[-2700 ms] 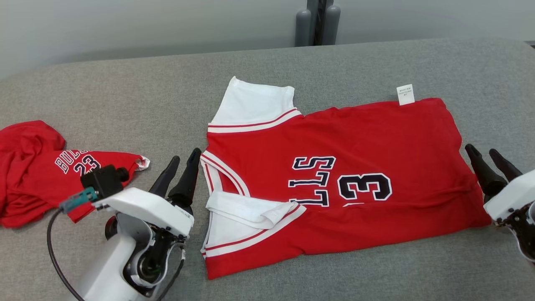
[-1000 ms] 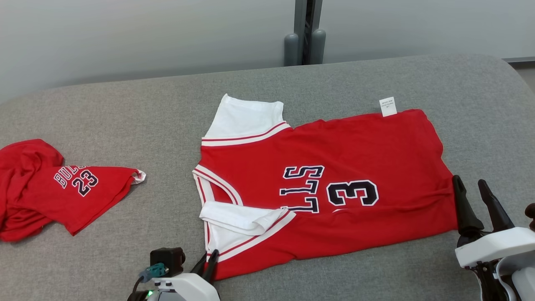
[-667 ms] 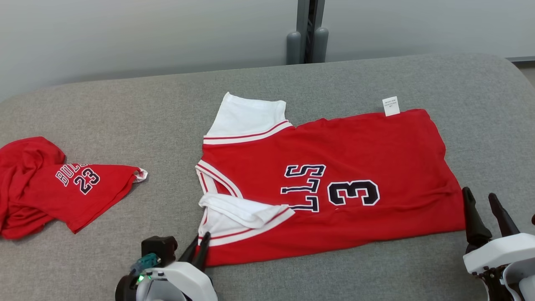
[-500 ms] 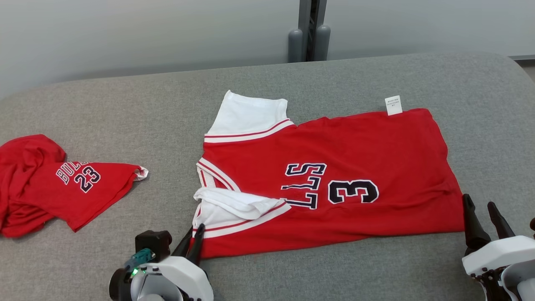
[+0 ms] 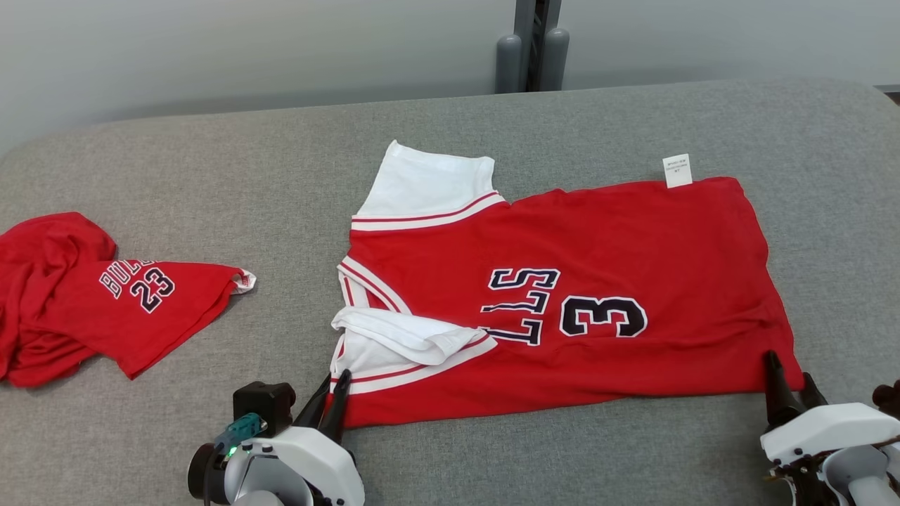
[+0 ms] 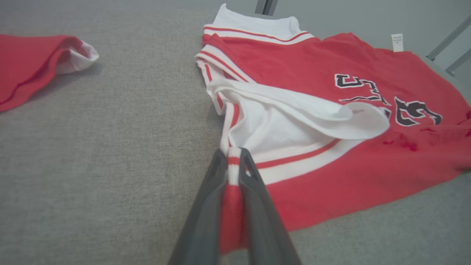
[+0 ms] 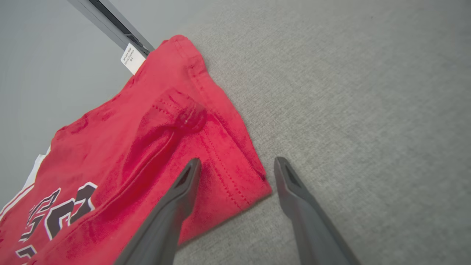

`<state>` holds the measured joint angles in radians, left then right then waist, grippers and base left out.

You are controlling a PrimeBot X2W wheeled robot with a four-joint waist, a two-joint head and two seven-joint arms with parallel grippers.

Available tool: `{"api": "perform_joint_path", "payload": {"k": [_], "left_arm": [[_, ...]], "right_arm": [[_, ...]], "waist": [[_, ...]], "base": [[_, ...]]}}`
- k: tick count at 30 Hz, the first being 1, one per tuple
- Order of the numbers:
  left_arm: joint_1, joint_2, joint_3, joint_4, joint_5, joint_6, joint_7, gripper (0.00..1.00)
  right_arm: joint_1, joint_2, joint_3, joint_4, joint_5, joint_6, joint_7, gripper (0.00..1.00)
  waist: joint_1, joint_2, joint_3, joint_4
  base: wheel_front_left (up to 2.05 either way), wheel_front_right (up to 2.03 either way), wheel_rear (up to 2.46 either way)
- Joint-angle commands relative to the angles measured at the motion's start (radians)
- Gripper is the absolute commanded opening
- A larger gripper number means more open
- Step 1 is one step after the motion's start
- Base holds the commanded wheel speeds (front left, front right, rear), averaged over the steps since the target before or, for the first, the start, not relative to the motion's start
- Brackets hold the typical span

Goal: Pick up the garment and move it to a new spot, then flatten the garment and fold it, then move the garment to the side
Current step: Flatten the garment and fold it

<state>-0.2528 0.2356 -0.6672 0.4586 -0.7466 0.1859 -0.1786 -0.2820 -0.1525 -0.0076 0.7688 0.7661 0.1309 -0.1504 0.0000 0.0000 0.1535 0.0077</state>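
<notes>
The red jersey [image 5: 562, 295] with white sleeves and dark lettering lies spread on the grey cushion, collar end to the left, and it has been folded once lengthwise. My left gripper [image 5: 333, 393] is shut on its near left corner; the left wrist view shows the red and white cloth [image 6: 232, 173] pinched between the fingers. My right gripper [image 5: 789, 376] stands open at the near right corner. In the right wrist view that corner [image 7: 254, 184] lies between the two fingers [image 7: 184, 180], one resting over the cloth and one over the bare cushion.
A second red garment [image 5: 84, 302] printed with 23 lies crumpled at the far left of the cushion [image 5: 211, 176]. A white care label [image 5: 678, 171] sticks out of the jersey's far edge. A grey post [image 5: 531, 46] stands behind the cushion against the wall.
My left gripper came down to the jersey's near left corner and shut on it. My right gripper dropped back to the near right corner, still open. The head camera shifted.
</notes>
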Motion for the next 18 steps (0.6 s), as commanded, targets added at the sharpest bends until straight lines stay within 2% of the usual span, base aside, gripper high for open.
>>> {"api": "perform_joint_path", "payload": {"k": [1,2,3,4,5,18], "left_arm": [[-0.01,0.007,0.0,-0.005,0.006,0.004,0.0,0.0],[-0.01,0.009,-0.001,-0.005,0.006,0.004,0.002,0.0],[-0.01,0.011,-0.001,-0.006,0.006,0.006,0.003,0.0],[-0.01,0.012,-0.002,-0.006,0.006,0.007,0.005,0.0],[-0.011,0.015,-0.003,-0.006,0.008,0.009,0.006,0.0],[0.014,0.056,-0.023,-0.015,0.021,0.013,0.022,0.0]], "right_arm": [[-0.012,0.006,0.008,0.011,0.016,0.0,0.008,1.0],[-0.015,0.008,0.012,0.015,0.025,0.0,0.012,1.0],[-0.017,0.008,0.018,0.018,0.029,0.0,0.012,0.47],[-0.02,0.006,0.024,0.02,0.034,0.0,0.01,0.21],[-0.024,0.005,0.032,0.019,0.04,0.0,0.006,0.0],[0.025,-0.065,0.086,-0.05,0.091,-0.001,0.025,0.0]], "waist": [[0.0,0.0,0.001,0.002],[0.0,0.0,0.002,0.002],[0.0,0.0,0.003,0.003],[0.0,0.0,0.004,0.004],[0.0,0.0,0.005,0.004],[0.0,0.0,-0.009,-0.019]], "base": [[0.0,0.0,0.0],[0.0,0.0,0.0],[0.0,0.0,0.0],[0.0,0.0,0.0],[0.0,0.0,0.0],[0.0,0.0,0.0]]}}
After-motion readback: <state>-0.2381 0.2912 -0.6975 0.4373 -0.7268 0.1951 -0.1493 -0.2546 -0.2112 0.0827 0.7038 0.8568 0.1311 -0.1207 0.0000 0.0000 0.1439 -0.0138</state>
